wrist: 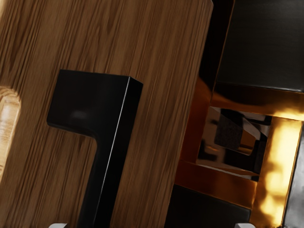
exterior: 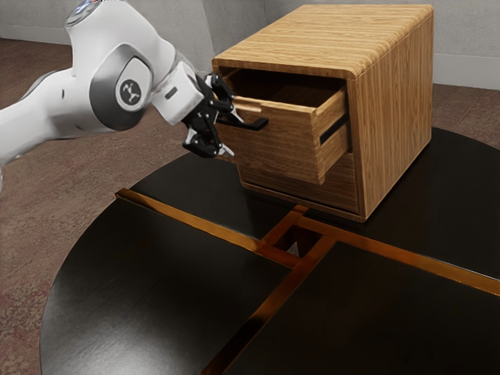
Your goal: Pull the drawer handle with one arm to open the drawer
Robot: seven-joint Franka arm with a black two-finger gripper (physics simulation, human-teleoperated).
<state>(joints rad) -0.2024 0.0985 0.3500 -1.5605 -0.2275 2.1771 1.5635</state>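
The arm (exterior: 117, 86) runs off the exterior view's left edge, well away from the cabinet (exterior: 391, 117), so its base is unseen. The bench (exterior: 156, 297) under the cabinet is cut by that view's lower and right edges, and the cabinet hides the bench behind it. The drawer (exterior: 289, 141) is only partly out of the cabinet: its rear lies hidden inside, and its inside is too dark to read. The claw (exterior: 229, 123) covers part of the handle (exterior: 256, 123). In the wrist view the handle is cut off by the picture's edge. What the square recess (wrist: 237, 137) in the bench, in front of the cabinet, mirrors is too blurred to tell.
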